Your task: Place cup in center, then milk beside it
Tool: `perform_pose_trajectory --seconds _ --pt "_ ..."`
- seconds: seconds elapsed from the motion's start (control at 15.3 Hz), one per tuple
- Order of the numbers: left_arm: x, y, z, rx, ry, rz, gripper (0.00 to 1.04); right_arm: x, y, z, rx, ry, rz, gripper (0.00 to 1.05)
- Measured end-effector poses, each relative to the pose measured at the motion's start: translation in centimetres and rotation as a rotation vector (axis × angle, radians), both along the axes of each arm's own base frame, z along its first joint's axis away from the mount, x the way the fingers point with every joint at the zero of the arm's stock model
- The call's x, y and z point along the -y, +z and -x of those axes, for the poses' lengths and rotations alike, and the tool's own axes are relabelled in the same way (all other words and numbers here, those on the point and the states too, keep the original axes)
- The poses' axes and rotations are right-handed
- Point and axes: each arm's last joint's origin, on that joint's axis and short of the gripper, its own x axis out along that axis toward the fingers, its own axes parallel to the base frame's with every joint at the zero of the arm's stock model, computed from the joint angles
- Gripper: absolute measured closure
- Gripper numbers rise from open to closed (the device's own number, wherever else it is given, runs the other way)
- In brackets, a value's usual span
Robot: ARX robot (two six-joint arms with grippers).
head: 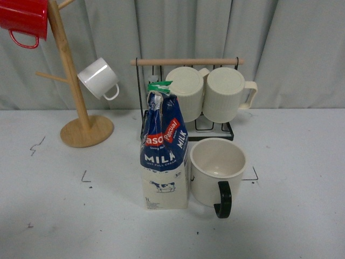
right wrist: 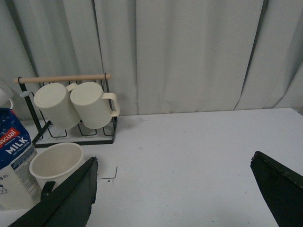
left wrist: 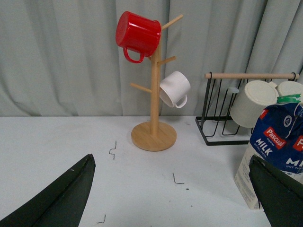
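The cup (head: 215, 170), a wide cream mug with a black handle facing the front, stands upright in the middle of the table. The blue-and-cream milk carton (head: 164, 156) stands upright right next to it on its left, about touching. Both also show in the right wrist view, the cup (right wrist: 56, 163) and the milk (right wrist: 15, 158); the milk shows in the left wrist view (left wrist: 272, 156). Neither arm shows in the front view. My left gripper (left wrist: 175, 194) is open and empty over bare table left of the carton. My right gripper (right wrist: 175, 189) is open and empty over bare table right of the cup.
A black wire rack (head: 215, 127) with a wooden bar holds two ribbed cream mugs (head: 207, 91) behind the cup. A wooden mug tree (head: 81, 124) at back left carries a red mug (head: 24, 19) and a small white mug (head: 98, 78). A grey curtain hangs behind the table.
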Motion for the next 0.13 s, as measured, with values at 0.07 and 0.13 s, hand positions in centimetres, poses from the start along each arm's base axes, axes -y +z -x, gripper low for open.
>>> perform_pose_trajectory --seconds 0.07,0.13 --pt "0.0 0.0 0.0 0.0 0.0 0.0 0.07 0.0 0.0 0.0 0.0 0.0 0.0 0.06" --pt "0.0 0.0 0.0 0.0 0.0 0.0 0.07 0.0 0.0 0.0 0.0 0.0 0.0 0.06"
